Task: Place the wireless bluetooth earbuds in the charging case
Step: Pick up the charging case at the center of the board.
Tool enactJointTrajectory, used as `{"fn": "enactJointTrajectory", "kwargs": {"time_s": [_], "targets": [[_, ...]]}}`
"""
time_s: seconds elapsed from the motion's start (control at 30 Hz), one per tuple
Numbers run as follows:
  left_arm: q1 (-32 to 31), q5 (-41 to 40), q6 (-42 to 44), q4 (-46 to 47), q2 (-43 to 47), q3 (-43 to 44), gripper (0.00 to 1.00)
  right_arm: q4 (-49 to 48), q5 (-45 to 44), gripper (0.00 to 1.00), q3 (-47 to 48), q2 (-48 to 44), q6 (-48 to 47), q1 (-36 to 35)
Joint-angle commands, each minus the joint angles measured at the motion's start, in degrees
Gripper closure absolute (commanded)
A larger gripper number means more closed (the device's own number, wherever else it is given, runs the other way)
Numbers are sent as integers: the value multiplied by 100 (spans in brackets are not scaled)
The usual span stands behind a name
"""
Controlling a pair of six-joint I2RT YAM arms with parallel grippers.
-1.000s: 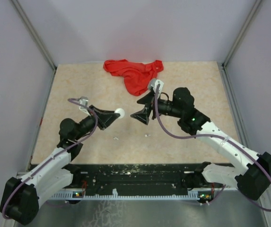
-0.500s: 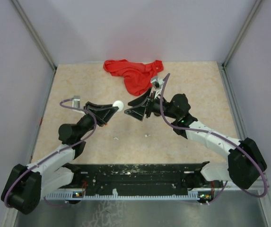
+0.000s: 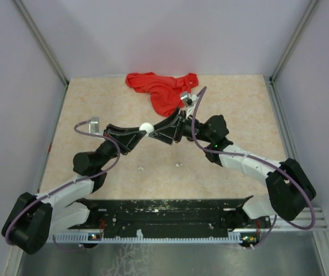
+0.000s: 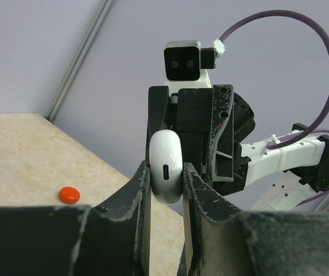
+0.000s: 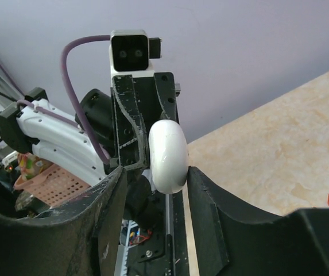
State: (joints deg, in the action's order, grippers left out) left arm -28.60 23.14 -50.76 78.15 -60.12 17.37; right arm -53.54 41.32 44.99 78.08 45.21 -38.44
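A white rounded charging case (image 3: pixel 146 127) is held off the table in my left gripper (image 3: pixel 140 131), which is shut on it. In the left wrist view the closed case (image 4: pixel 165 167) sits pinched between the fingertips, port facing the camera. My right gripper (image 3: pixel 156 131) faces the left one, jaws open on either side of the case's far end (image 5: pixel 167 155); the right finger is at its side and there is a gap on the left. A small red earbud (image 4: pixel 68 195) lies on the table. Two tiny white specks (image 3: pixel 140 168) (image 3: pixel 178 165) lie near the front; I cannot tell what they are.
A crumpled red cloth (image 3: pixel 164 92) lies at the back middle of the beige table (image 3: pixel 239 115), just behind the right wrist. Grey walls and metal posts close the sides. The black rail (image 3: pixel 164 213) runs along the near edge.
The left gripper has risen and the right one has moved toward it. The right gripper's open jaws now straddle the case held by the left gripper.
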Motion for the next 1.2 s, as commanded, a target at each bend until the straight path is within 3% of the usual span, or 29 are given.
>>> {"fn": "enactJointTrajectory", "kwargs": {"time_s": [0.0, 0.13, 0.33, 0.5, 0.63, 0.73, 0.83, 0.97, 1.17], "targets": [[-72, -84, -160, 661, -129, 130, 100, -655, 215, 56, 202, 25, 167, -12], [-99, -58, -276, 867, -251, 122, 100, -923, 281, 64, 219, 112, 332, -12], [-122, -76, -202, 837, -197, 47, 97, -880, 378, 92, 234, 90, 294, -7], [-126, 15, 228, 73, 198, -16, 71, -117, 443, 97, 321, -166, -185, 36], [-115, 148, 914, -882, 776, -123, 53, 1650, 618, 98, 714, -457, -1196, 53], [-111, 409, 1741, -2417, 1329, 139, 44, 3210, 694, 98, 1092, -611, -2311, 54], [-111, 750, 2455, -3996, 1675, 567, 40, 4543, 830, 99, 1495, -700, -3269, 72], [-113, 1198, 3360, -5425, 1857, 1151, 38, 6405, 884, 98, 2089, -679, -4517, 79], [-113, 1503, 4416, -6783, 1831, 1878, 36, 7699, 911, 99, 2580, -654, -5621, 77]]}}
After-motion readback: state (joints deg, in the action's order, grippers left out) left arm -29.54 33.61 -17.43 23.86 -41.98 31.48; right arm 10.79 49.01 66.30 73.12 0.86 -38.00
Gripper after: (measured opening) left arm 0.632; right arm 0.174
